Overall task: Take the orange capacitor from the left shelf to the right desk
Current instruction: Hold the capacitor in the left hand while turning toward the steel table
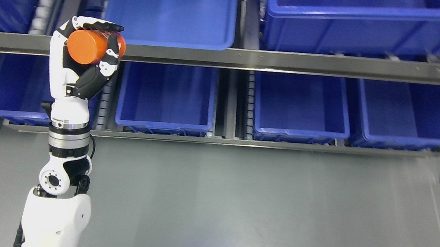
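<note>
i see my left hand (82,58) raised in front of the shelf (293,59), fingers (102,26) curled around the orange capacitor (87,46). it's held clear of the blue bins (165,92), in front of the upper rail.

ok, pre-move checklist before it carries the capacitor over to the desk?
1. Grasp: left hand is shut on the orange cylindrical capacitor, fingers over the top and a finger across the front. ok.
2. Lift: capacitor is held up in front of the grey metal shelf rail, outside the blue plastic bins. ok.
3. Grip security: one flat end is exposed and contact behind it is hidden. cannot tell.
4. Path rightward: nothing shows between the hand and the picture's right along the grey floor. ok.
5. Destination desk: not clearly in view; the right edge is blurred. cannot tell.
6. Right hand: out of view. cannot tell.
</note>
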### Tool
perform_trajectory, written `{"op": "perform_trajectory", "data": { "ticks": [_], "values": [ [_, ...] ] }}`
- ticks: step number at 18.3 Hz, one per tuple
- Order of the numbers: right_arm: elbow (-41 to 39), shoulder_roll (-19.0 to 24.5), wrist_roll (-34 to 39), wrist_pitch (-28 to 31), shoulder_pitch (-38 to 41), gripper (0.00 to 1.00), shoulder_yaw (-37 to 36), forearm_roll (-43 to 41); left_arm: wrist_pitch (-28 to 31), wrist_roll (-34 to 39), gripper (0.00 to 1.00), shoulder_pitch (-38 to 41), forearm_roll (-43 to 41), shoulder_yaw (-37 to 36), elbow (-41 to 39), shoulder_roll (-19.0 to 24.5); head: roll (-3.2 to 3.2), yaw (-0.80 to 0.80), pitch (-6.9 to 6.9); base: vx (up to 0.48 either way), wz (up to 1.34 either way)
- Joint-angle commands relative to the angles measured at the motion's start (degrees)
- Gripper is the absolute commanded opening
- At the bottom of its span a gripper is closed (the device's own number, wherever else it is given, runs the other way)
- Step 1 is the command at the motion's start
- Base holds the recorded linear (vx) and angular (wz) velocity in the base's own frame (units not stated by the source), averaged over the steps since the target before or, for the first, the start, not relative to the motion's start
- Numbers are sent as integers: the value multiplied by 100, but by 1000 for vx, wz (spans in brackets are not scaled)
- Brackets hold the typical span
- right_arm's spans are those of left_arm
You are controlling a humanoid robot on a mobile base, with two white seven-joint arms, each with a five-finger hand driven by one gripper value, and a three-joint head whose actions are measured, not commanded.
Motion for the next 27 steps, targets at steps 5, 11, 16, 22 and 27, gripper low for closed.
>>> {"op": "perform_trajectory", "data": {
  "ticks": [5, 11, 16, 22, 27],
  "values": [
    [-100, -100, 3, -3, 115, 100, -97, 18, 1, -39, 2, -58, 2, -32, -29, 100, 0, 0, 0, -126, -651],
    [-100, -100, 3, -3, 115, 100, -97, 18, 1, -92, 2, -5, 2, -338, -29, 100, 0, 0, 0, -51, -717],
    [-100, -100, 3, -3, 115, 100, -97, 18, 185, -92, 2, -180, -7, -866, -29, 100, 0, 0, 0, 26, -489],
    [-100, -100, 3, -3, 115, 100, -97, 18, 792, -92, 3, -532, -16, -1383, 6, 100, 0, 0, 0, 64, -287],
    [-100, -100, 3, -3, 115, 100, -97, 18, 1143, -48, 3, -874, -33, -1999, 102, 100, 0, 0, 0, 98, -337]
  ]
}}
